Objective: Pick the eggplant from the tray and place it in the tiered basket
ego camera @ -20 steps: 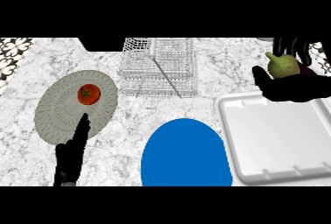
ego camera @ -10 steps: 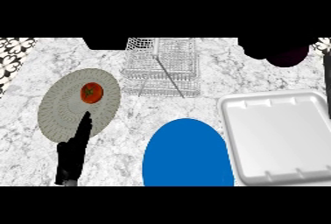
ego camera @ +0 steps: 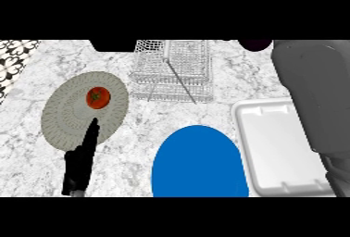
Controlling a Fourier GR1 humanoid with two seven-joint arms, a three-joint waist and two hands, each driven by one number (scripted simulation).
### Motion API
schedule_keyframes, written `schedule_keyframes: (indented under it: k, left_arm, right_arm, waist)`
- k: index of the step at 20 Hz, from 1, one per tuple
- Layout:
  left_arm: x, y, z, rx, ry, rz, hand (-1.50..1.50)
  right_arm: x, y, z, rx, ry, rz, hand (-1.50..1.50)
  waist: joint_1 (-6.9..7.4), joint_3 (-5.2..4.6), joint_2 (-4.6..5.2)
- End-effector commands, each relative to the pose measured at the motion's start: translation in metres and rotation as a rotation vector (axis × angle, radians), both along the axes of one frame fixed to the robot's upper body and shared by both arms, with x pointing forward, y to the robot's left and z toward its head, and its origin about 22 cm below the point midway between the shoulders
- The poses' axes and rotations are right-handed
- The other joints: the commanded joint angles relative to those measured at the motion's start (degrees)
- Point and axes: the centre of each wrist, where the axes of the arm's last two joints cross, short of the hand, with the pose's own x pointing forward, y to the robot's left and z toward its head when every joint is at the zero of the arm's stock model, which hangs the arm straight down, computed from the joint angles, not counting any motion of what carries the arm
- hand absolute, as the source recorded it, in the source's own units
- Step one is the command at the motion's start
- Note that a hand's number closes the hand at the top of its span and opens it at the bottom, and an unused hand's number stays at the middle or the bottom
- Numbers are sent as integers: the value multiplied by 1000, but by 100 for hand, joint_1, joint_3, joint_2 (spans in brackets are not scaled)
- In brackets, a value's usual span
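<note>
Left hand (ego camera: pixel 80 159), lower left: fingers straight, pressed together, tips over the grey plate (ego camera: pixel 61 120) bearing a tomato (ego camera: pixel 97 97). Right forearm (ego camera: pixel 314 92) crosses the white tray (ego camera: pixel 273 152). The dark shape (ego camera: pixel 256 44) at its end, at the top edge beside the wire basket (ego camera: pixel 174 69), may be eggplant or right hand; its grip cannot be told.

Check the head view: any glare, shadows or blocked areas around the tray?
Head view: light is flat, no glare on the tray; no clear cast shadows on the counter; the right forearm covers the tray's right side; a dark shape at the top edge is cropped, unidentifiable; the blue plate looks stretched tall.
</note>
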Motion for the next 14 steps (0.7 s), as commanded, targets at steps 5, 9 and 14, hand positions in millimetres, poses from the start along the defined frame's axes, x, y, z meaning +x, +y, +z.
schedule_keyframes:
  k: [5,9,14]
  left_arm:
    - [0,-6,-5,-17,37,-10,0]
    - [2,12,-18,-13,33,-6,0]
    - [7,2,-3,12,32,4,0]
  right_arm:
    - [30,47,-35,-63,33,56,150]
    - [52,50,-56,-97,51,11,150]
    - [60,61,-76,-51,97,-1,150]
  waist:
    - [1,-18,12]
    - [48,-22,44]
    - [15,-17,20]
